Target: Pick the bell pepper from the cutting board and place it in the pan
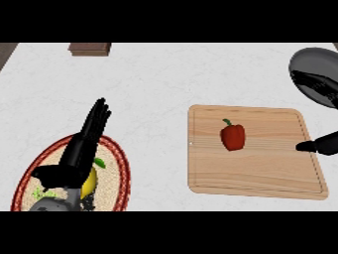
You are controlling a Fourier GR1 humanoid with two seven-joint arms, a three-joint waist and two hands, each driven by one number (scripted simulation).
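Red bell pepper (233, 137), green stem up-screen, long axis running away from the robot, lying near the middle of a pale wooden cutting board (256, 152) on a white marbled counter (149, 84). Not yet lifted. Dark grey round pan (319, 67) at the upper right, beyond the board's far right corner, probably the drop-off spot. Right hand (325, 88) over the pan and the board's right edge, thumb out toward the board, holding nothing, fingers fairly straight; seemingly positioned for a reach toward the pepper. Left hand (91, 130) resting open, fingers straight, over a red-rimmed woven plate (119, 163) with a yellow fruit (90, 182). Small brown wooden box (89, 48) at the far edge.
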